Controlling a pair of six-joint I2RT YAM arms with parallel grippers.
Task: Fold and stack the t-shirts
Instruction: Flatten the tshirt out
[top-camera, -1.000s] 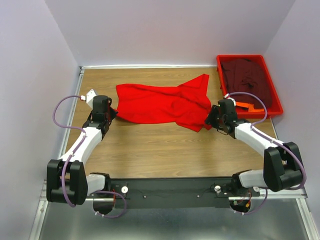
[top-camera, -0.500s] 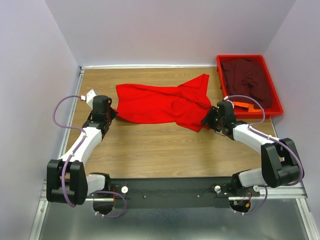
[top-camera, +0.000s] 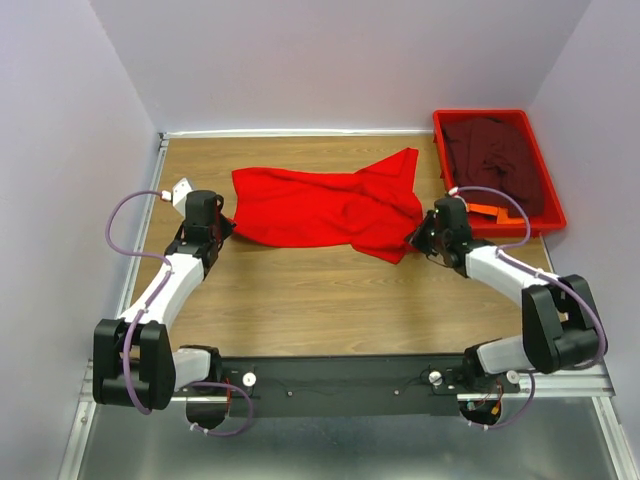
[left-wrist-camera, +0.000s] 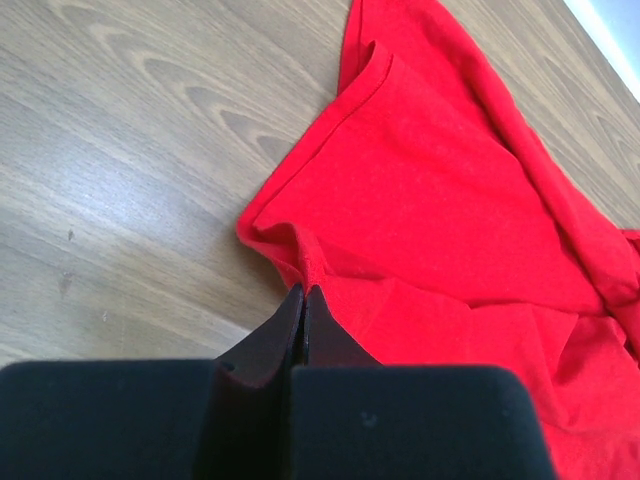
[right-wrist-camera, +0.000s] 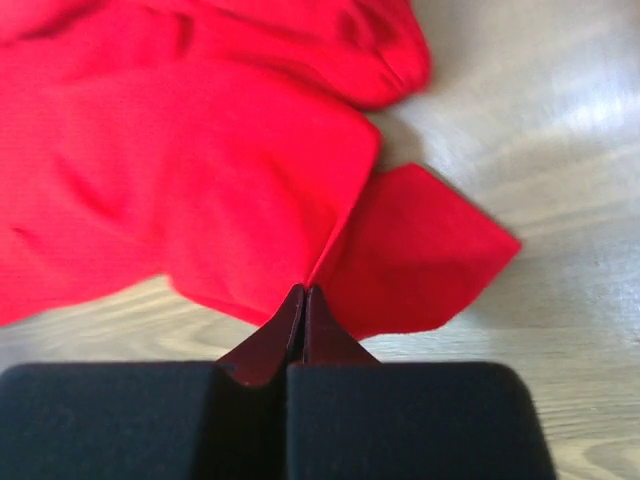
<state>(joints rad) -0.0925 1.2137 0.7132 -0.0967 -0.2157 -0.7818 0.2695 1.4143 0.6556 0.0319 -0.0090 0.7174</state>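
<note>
lying spread on the wooden table (top-camera: 330, 300), the bright red t-shirt (top-camera: 325, 208) is pinched at its left edge by the closed left gripper (left-wrist-camera: 303, 300) and at its right edge by the closed right gripper (right-wrist-camera: 303, 297). the dark maroon t-shirt (top-camera: 497, 160) is seen in the red tray (top-camera: 480, 114).

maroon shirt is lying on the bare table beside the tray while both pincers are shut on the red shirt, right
Not quite. The top view shows the maroon shirt lying inside the red tray, not beside it. The left pincer and right pincer are indeed shut on the red shirt.
</note>
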